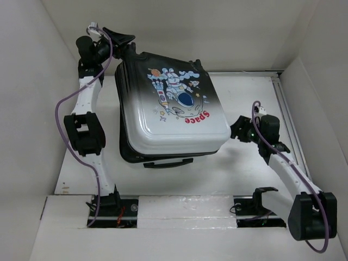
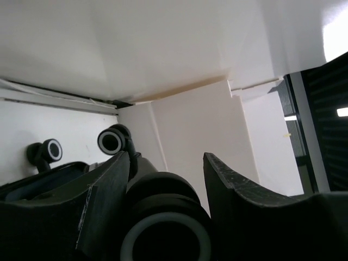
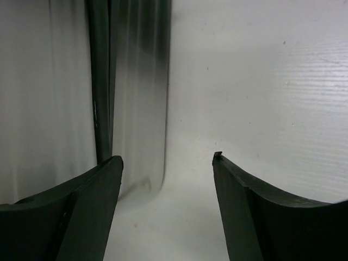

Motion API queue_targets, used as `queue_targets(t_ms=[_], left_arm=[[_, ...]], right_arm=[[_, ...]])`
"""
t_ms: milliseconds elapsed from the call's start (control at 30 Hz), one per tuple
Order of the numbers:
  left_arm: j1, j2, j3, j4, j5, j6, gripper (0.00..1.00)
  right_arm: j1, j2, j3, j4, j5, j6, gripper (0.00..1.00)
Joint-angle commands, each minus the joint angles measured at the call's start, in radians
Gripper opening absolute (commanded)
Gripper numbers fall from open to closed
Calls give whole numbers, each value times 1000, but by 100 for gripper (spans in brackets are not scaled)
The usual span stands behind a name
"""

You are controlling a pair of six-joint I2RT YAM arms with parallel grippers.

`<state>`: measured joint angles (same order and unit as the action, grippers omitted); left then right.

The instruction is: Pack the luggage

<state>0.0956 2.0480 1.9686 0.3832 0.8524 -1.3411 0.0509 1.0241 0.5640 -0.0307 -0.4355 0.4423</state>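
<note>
At the luggage (image 1: 174,109) corner, the left hand (image 2: 167,157) clasps a wheel (image 2: 166,217).

This looks like a robotics lab test cell, not a home or shop. A bare white counter (image 1: 244,174) is boxed in by plain white panel walls (image 1: 244,32). Two white-and-black robot arms, left (image 1: 89,103) and right (image 1: 288,168), are bolted into a slot (image 1: 179,209) along the near edge, with a purple cable (image 1: 60,114) looping loose off the left arm. The one homely thing is the luggage (image 1: 174,109), set alone like a prop. Past the wall's top edge, the left wrist view shows dark slats with a strip light (image 2: 341,111), possibly a ceiling.
</note>
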Motion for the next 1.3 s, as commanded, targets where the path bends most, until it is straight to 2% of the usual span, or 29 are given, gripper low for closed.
queue_targets(t_ms=[0,33,67,100,233,333,400,433,600,767,833,967,1000,1100,1133,1267], left_arm=[[30,-170,-52,121,-18,65,0],[30,-179,-97,138,-18,65,0],[42,-180,-175,172,-18,65,0],[59,-180,-209,172,-18,65,0],[82,-134,-275,212,-29,65,0],[91,-83,-266,212,-18,65,0],[92,-62,-252,212,-9,85,0],[92,-36,-225,195,-9,94,0],[110,32,-148,74,2,155,0],[133,148,25,-101,-21,230,0],[133,224,126,-133,-30,243,0],[133,285,214,-176,-30,243,0],[133,285,214,-176,-30,231,0],[133,249,120,-90,-19,220,0],[133,213,55,-73,-19,220,0],[133,158,-37,-61,-19,243,0]], right_arm=[[-10,-48,-30,94,-33,12,73],[-10,-61,-41,94,-32,1,70],[-10,-84,-64,94,-32,1,61],[-10,-84,-78,94,-32,1,61],[-10,-127,-154,126,-68,1,31],[-10,-154,-213,181,-112,-10,24],[-10,-165,-237,244,-198,-19,23],[-10,-176,-257,261,-222,-19,23],[-19,-252,-308,314,-312,-31,51],[-19,-286,-331,327,-332,-50,53],[-19,-257,-331,363,-332,-50,52],[-10,-165,-331,486,-442,-20,51],[12,-147,-322,509,-453,-7,51],[53,-107,-312,519,-427,-17,59],[62,-107,-312,519,-416,-17,61],[82,-127,-312,503,-385,-30,69]])
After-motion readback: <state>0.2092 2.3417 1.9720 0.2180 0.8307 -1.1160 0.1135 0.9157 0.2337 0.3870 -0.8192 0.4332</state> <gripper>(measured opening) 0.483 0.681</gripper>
